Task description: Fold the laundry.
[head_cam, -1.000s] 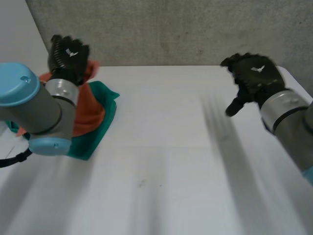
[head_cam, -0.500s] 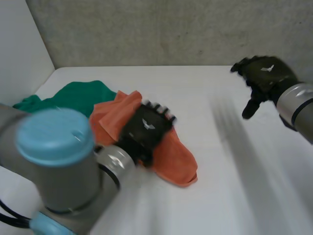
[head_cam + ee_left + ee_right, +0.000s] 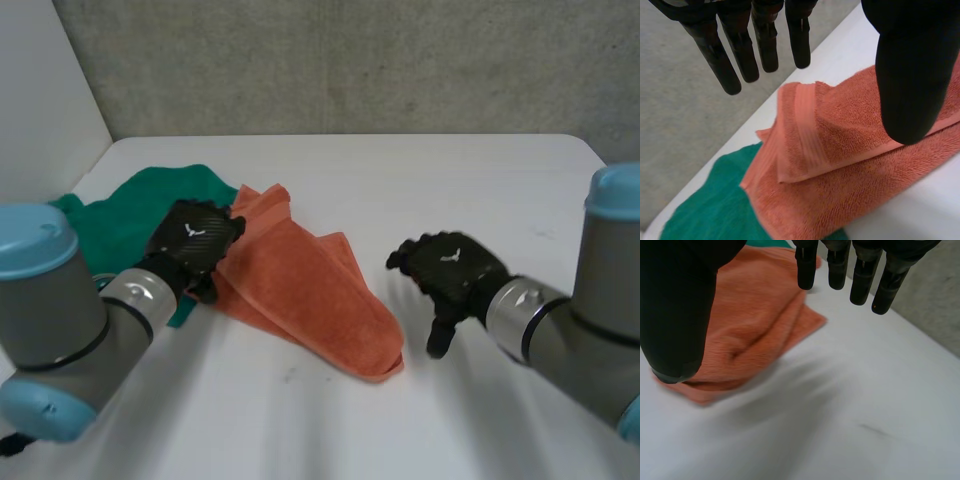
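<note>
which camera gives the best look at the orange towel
The head view: the orange towel lies whole on the table, one end at the green cloth. The left wrist view shows its hemmed, folded end by the green cloth; the right wrist view shows the other end, partly behind the right hand.

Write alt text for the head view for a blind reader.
An orange towel lies rumpled on a white table, one end overlapping a green cloth. The open left hand is at that end, the open right hand near the other, not touching.
</note>
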{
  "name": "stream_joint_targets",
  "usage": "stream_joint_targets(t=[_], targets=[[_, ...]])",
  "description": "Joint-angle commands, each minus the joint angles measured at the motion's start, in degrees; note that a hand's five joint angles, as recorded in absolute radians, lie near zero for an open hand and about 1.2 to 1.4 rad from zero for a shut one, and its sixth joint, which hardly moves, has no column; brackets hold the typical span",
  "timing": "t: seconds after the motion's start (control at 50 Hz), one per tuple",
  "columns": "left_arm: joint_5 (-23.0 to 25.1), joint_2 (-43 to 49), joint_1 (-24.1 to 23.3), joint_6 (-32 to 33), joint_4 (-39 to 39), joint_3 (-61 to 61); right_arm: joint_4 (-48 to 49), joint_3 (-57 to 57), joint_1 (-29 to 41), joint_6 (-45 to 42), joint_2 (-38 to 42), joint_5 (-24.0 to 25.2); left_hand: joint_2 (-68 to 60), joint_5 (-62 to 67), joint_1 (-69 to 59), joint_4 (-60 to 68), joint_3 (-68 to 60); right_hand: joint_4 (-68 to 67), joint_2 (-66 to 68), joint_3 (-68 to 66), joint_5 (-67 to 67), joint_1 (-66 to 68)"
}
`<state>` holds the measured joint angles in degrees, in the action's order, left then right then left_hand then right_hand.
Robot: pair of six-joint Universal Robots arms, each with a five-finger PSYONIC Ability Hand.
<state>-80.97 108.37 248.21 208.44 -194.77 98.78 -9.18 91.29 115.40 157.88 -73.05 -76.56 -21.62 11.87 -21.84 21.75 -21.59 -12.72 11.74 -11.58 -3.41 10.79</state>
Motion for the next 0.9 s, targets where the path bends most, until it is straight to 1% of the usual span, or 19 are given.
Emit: stream_joint_targets(t=[0.02, 0.18, 0.28, 0.34, 0.38, 0.42, 0.44, 0.5, 0.54, 0.62, 0.64, 0.68, 0.78, 0.9], targets=[[4.9, 11.1, 1.1, 0.2, 0.4, -9.0, 5.5, 5.6, 3.0, 2.9, -0.2, -0.3, -9.5, 9.2, -9.2, 9.3, -9.5, 2.7, -1.7, 1.6, 3.4, -0.8], [5.1, 18.0, 1.0, 1.2, 0.3, -16.2, 7.7, 8.0, 3.5, 3.0, -0.2, -0.3, -12.0, 11.7, -11.8, 11.8, -12.0, 2.7, -1.7, 1.6, 3.4, -0.8], [5.0, 22.6, 0.7, 3.7, 0.1, -20.4, 8.5, 8.7, 3.4, 3.0, -0.2, -0.3, -13.2, 12.9, -12.9, 13.0, -13.2, 2.7, -1.7, 1.6, 3.4, -0.8], [4.6, 24.2, 0.3, 5.2, -0.1, -22.0, 9.1, 9.1, 3.2, 3.0, -0.2, -0.3, -17.7, 17.4, -17.5, 17.6, -17.7, 2.7, -1.7, 1.6, 3.4, -0.8], [4.5, 25.7, -0.2, 6.6, -0.1, -23.5, 9.6, 9.2, 3.0, 3.0, -0.2, -0.4, -24.4, 24.1, -24.2, 24.3, -24.4, 2.7, -1.7, 1.6, 3.4, -0.8], [4.4, 26.7, -0.4, 7.6, 0.0, -24.4, 9.8, 9.3, 2.9, 3.0, -0.2, -0.7, -34.5, 34.2, -34.2, 34.3, -34.5, 2.7, -1.7, 1.6, 3.4, -0.8], [4.3, 27.3, -0.5, 8.4, 0.1, -25.2, 10.0, 9.3, 2.8, 3.0, -0.2, -1.0, -42.8, 42.6, -42.6, 42.7, -42.9, 2.7, -1.7, 1.6, 3.4, -0.8], [4.2, 27.7, -0.8, 9.8, 0.2, -25.6, 10.7, 9.3, 2.6, 3.0, -0.2, -1.8, -58.3, 58.1, -58.1, 58.2, -58.4, 2.7, -1.7, 1.6, 3.4, -0.8], [3.6, 27.6, -1.3, 10.2, 0.2, -25.6, 11.1, 9.3, 2.6, 3.0, -0.2, -2.4, -58.4, 58.1, -58.2, 58.3, -58.4, 2.7, -1.7, 1.6, 3.4, -0.8], [0.9, 24.2, -3.5, 10.3, 0.2, -25.2, 11.7, 8.4, 2.6, 3.3, -0.2, -3.7, -58.4, 58.1, -58.2, 58.3, -58.4, 2.7, -1.7, 1.6, 3.4, -0.8], [-0.3, 20.1, -4.1, 10.1, 0.2, -24.7, 11.7, 7.8, 2.5, 3.4, -0.2, -4.0, -58.4, 58.1, -58.2, 58.3, -58.4, 2.7, -1.7, 1.6, 3.4, -0.8], [-1.1, 16.4, -4.6, 9.8, 0.2, -23.9, 11.6, 6.4, 2.2, 3.6, 0.0, -4.3, -58.4, 58.1, -58.2, 58.3, -58.4, 2.7, -1.7, 1.6, 3.4, -0.8], [-1.7, 6.2, -5.0, 9.6, 0.1, -20.4, 10.2, 2.7, -0.2, 3.8, 1.1, -4.1, -58.4, 58.1, -58.2, 58.3, -58.4, 2.7, -1.7, 1.6, 3.4, -0.8], [-1.9, -2.7, -6.1, 9.9, 0.5, -17.5, 2.5, -3.9, -1.3, 3.8, 4.1, -3.4, -58.4, 58.1, -58.2, 58.3, -58.4, 2.7, -1.7, 1.6, 3.4, -0.8]])
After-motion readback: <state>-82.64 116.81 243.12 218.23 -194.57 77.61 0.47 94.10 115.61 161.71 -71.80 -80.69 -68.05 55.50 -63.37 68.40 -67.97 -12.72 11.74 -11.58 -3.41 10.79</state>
